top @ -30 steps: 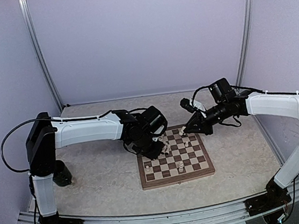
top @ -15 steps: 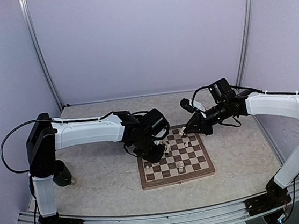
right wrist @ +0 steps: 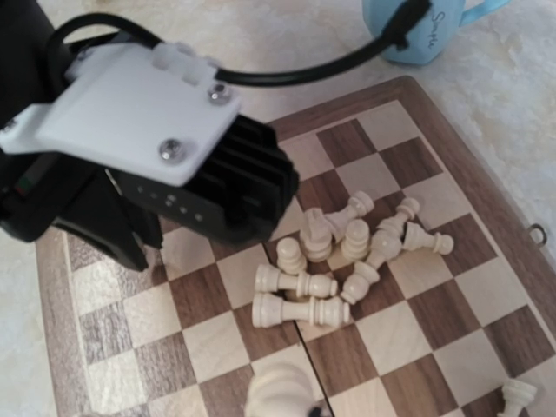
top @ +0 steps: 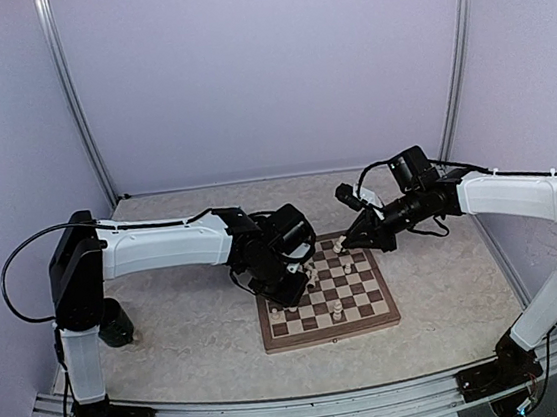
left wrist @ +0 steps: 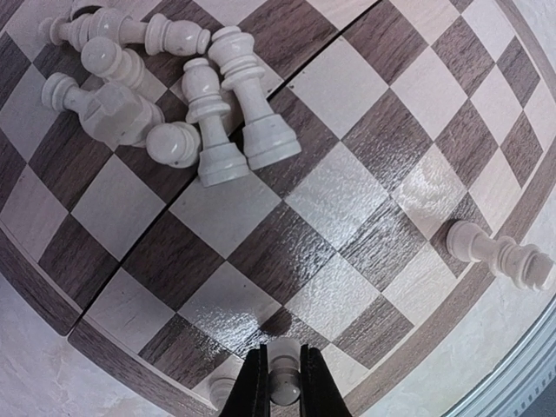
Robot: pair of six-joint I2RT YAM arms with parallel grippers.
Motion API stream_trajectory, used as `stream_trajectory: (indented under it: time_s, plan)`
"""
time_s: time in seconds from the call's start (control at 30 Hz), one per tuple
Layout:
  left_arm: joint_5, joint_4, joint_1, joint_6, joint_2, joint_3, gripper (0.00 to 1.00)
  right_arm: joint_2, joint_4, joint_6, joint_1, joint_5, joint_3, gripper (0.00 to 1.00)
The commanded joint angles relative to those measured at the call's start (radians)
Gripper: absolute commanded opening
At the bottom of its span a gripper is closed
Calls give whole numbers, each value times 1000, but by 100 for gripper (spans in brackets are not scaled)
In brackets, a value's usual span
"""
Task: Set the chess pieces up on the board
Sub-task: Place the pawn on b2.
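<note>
Your left tool (left wrist: 283, 358) was clamped on a pawn (left wrist: 284, 380) at the edge of the board (left wrist: 339, 200), with the toppled pieces (left wrist: 174, 95) farther in. Your right tool (top: 341, 247) gripped a pale piece (right wrist: 278, 387) over the board; its fingers were cut off from view.

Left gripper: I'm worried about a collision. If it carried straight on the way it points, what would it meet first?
Probably the board: the left gripper points down at bare squares near the rim, and the chess piece it holds would touch first. Depth is unclear.
</note>
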Motion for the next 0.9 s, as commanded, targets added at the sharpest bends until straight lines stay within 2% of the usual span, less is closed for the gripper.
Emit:
stream_trajectory:
  time_s: [0.0,0.47,0.87]
  plan:
    - [17,-17,-9,-7,9,-7,4,9,1,-8,6,-2,-6,0]
    - [50,-18,-18,1,34,-16,4,17,-2,-11,5,-1,-3,0]
    - [-16,-15,-17,-16,18,-20,7,20,-3,-10,7,1,-2,0]
